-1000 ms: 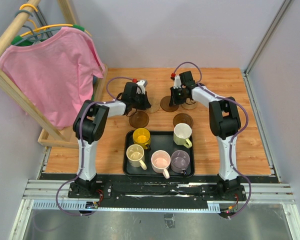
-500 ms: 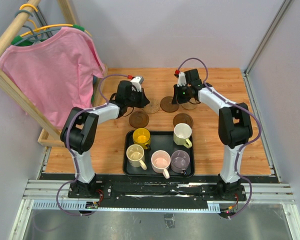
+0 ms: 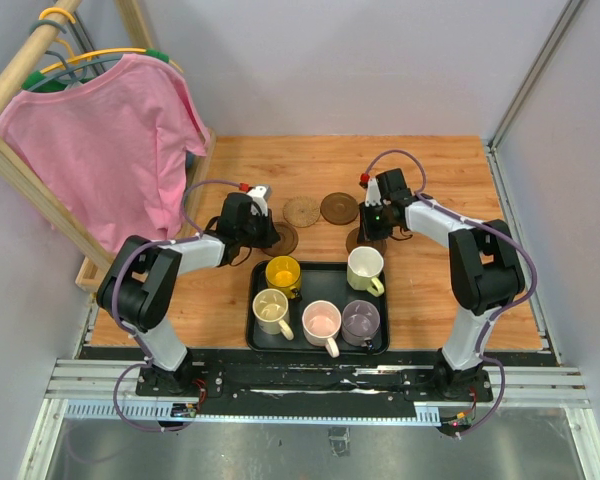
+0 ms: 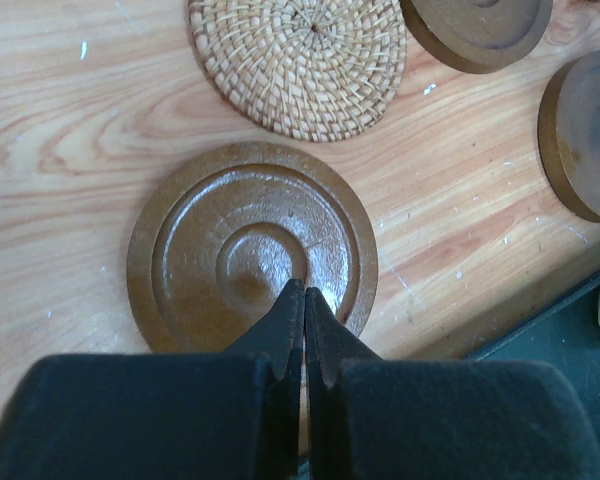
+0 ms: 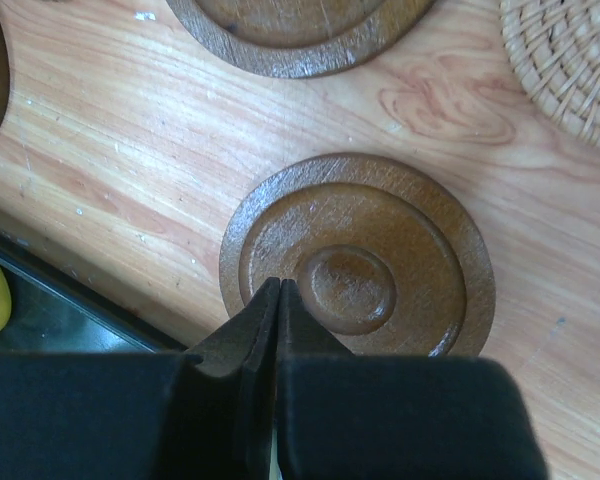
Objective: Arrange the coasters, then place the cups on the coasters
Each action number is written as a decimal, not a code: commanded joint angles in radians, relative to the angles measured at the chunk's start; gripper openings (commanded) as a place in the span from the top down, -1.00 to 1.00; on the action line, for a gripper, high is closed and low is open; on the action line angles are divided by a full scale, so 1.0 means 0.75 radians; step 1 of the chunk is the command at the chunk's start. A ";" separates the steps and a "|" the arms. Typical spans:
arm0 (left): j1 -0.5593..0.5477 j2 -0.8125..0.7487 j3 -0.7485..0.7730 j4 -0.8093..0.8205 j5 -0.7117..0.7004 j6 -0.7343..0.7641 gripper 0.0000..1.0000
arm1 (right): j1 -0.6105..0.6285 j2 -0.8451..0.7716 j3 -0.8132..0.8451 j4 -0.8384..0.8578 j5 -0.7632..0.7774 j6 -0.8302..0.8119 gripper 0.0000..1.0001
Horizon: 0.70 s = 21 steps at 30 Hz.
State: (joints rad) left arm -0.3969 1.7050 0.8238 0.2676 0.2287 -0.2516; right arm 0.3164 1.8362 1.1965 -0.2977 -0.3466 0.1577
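Four coasters show from above: a woven tan one, a dark brown one, and two dark ringed discs just behind the black tray. On the tray stand the cups: yellow, cream, pale yellow-green, pink, purple-grey. My left gripper is shut and empty, tips over the left ringed coaster. My right gripper is shut and empty over the right ringed coaster. Another woven coaster lies beyond it.
A pink shirt hangs on a wooden rack at the left, its base on the table's left edge. Grey walls close the back and right. The tray's edge lies close below the right gripper.
Both arms have drawn back from the far coasters toward the tray and now sit over the two near ringed coasters. The coasters and cups have not visibly moved.
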 commanded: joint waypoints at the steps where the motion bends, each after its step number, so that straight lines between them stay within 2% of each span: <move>1: -0.007 -0.089 -0.050 -0.004 -0.065 -0.015 0.99 | 0.018 -0.035 -0.039 0.028 0.007 0.037 0.98; 10: -0.007 -0.031 -0.041 -0.098 -0.183 -0.022 0.99 | -0.003 0.037 -0.051 -0.018 0.128 0.127 0.98; 21: 0.028 0.055 0.025 -0.166 -0.315 -0.061 0.99 | -0.138 0.039 -0.085 -0.076 0.216 0.180 0.98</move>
State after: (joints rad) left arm -0.3946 1.7081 0.8158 0.1795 0.0418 -0.2798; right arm 0.2695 1.8572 1.1709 -0.3042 -0.2501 0.2684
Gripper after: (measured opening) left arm 0.011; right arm 0.010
